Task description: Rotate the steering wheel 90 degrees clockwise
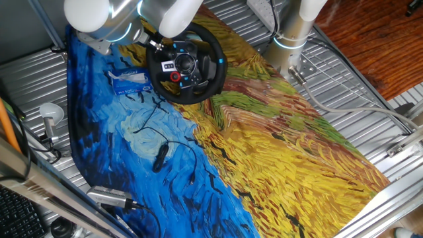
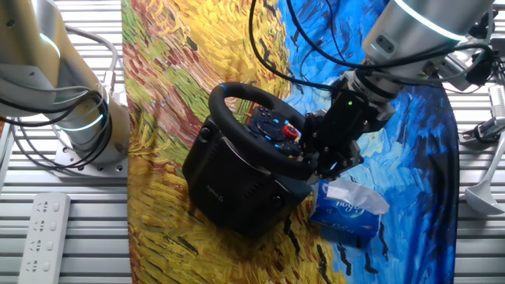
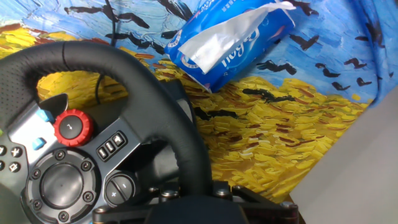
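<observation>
The black gaming steering wheel [image 2: 256,130] with thick round rim, red knob and bluish accents stands tilted on its dark base near one edge of the painted yellow-and-blue cloth [image 2: 189,71]. The two-finger gripper [image 2: 319,163] sits against the rim at about four o'clock in the other fixed view; in the hand view the rim [image 3: 168,124] runs down into the fingers at six o'clock. It appears clamped on the rim, though the fingertips are hidden. The arm reaches down from two o'clock, wrist bent, above a blue tissue pack [image 2: 347,209].
</observation>
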Tool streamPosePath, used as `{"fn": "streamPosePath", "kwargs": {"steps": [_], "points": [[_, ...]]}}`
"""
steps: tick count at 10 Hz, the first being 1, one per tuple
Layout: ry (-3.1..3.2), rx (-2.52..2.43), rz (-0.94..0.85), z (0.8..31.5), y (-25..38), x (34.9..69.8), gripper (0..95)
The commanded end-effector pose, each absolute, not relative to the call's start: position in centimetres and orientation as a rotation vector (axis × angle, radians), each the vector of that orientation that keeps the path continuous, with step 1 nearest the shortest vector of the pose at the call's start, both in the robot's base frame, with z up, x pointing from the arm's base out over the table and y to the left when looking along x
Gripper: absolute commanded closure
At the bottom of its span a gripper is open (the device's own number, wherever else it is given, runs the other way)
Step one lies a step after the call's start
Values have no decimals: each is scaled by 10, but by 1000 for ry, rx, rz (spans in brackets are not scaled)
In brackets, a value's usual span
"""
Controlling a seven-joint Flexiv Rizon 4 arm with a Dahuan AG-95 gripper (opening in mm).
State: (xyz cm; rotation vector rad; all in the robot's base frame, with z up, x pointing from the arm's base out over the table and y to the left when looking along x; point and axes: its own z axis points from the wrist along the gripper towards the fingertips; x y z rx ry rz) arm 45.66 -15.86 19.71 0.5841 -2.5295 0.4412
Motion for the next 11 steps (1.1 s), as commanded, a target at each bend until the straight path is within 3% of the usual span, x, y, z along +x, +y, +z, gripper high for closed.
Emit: {"fn": "streamPosePath", "kwargs": {"steps": [1,11], "points": [[-2513,579,455,203,-158,454,950],[-2505,560,490,199,-163,441,950]]}}
